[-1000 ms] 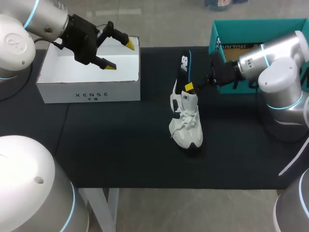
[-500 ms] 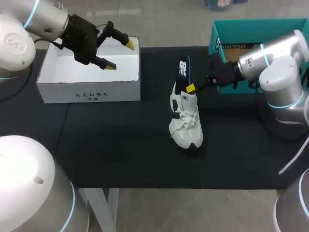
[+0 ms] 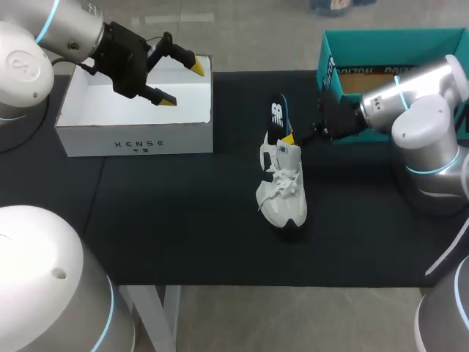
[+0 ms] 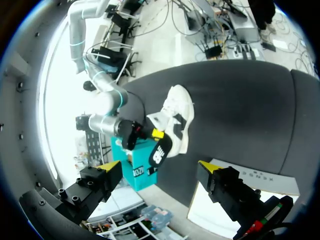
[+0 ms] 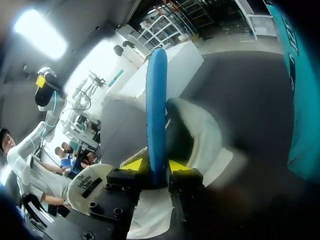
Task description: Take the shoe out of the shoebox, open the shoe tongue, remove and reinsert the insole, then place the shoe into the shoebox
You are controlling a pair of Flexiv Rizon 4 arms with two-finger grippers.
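Observation:
A white shoe (image 3: 282, 192) stands on the black table mat, toe toward the front edge. A black insole (image 3: 277, 116) with a blue edge stands upright at the shoe's heel opening, its lower end in the shoe. My right gripper (image 3: 289, 137) is shut on the insole (image 5: 156, 105); in the right wrist view its yellow fingertips (image 5: 133, 164) press it from both sides, with the shoe (image 5: 200, 135) just beyond. My left gripper (image 3: 178, 82) hangs open and empty above the white shoebox (image 3: 135, 138). The left wrist view shows the shoe (image 4: 177, 112), the insole (image 4: 160, 152) and the shoebox wall (image 4: 260, 174) under my left gripper (image 4: 157, 167).
A teal box (image 3: 396, 42) stands at the back right, right behind my right arm (image 3: 418, 103). The white shoebox fills the back left corner. Black mat (image 3: 168, 220) stretches in front of it and to the left of the shoe.
My right gripper has come down and drawn slightly right with the insole, so the insole sits lower at the shoe's heel. The left arm has not moved.

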